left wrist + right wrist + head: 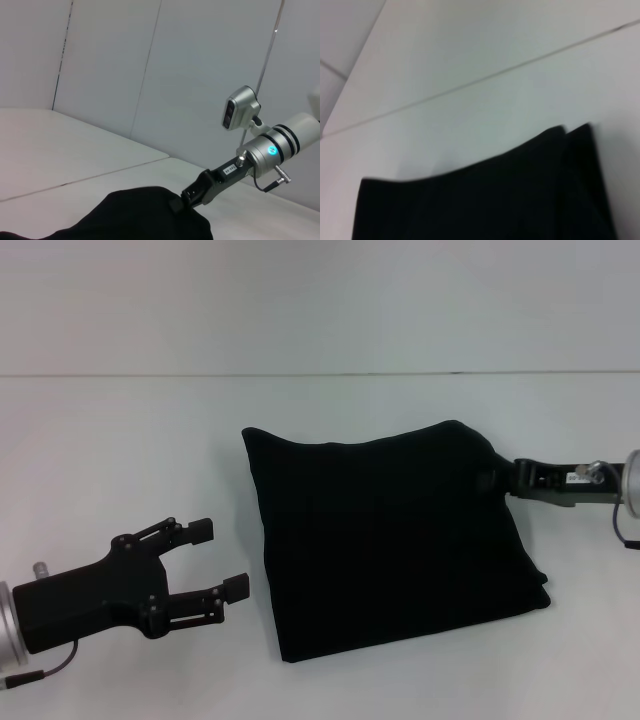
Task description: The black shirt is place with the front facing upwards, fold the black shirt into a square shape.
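Note:
The black shirt (pixel 390 540) lies folded into a rough square in the middle of the white table (pixel 120 440), with no lettering showing. My right gripper (pixel 495 480) reaches in from the right and is shut on the shirt's far right corner, where the cloth bulges up a little. The left wrist view shows the same grip, the right gripper (pixel 180 202) pinching the edge of the black shirt (pixel 135 215). My left gripper (pixel 222 557) hangs open at the near left, a short gap away from the shirt's left edge, holding nothing. The right wrist view shows only the black shirt (pixel 485 200), the table and a bit of wall.
A white wall rises behind the table's far edge (pixel 320 374). Bare tabletop surrounds the shirt on all sides. The right arm's wrist camera (pixel 240 107) sticks up above its silver cuff.

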Available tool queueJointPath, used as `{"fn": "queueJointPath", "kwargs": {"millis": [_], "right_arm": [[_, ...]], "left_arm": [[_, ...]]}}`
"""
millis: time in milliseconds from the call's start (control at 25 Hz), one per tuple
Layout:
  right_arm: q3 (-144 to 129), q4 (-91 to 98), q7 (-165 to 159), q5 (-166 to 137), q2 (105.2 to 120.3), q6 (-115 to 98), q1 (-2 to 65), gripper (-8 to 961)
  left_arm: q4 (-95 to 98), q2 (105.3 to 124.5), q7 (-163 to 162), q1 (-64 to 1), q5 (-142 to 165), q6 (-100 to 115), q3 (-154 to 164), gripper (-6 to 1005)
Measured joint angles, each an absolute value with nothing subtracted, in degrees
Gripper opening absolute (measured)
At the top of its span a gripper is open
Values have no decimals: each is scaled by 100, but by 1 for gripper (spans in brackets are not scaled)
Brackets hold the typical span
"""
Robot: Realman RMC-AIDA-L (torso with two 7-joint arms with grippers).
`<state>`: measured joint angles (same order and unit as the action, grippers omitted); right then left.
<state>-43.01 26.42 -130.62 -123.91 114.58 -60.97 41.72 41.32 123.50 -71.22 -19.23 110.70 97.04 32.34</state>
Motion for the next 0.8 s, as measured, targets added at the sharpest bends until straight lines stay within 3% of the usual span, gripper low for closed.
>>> {"fn": "queueJointPath", "kwargs": {"millis": [200, 400, 800], "right_arm": [[-4128, 2692, -13016, -12125, 11437, -6020, 4027, 212], [-4089, 2726, -13013, -12073, 11370, -6086, 3937, 462], [-3252, 3379, -11970, -11215, 11415, -6636, 3276, 686]], "left_arm": [[4130, 12349, -7175, -1933, 11071, 9706, 3238, 931], [4130, 12348, -7271, -1937, 11071, 9748, 3234, 931], [3821, 12301, -7762, -2138, 10934, 9743, 2843, 929]]}}
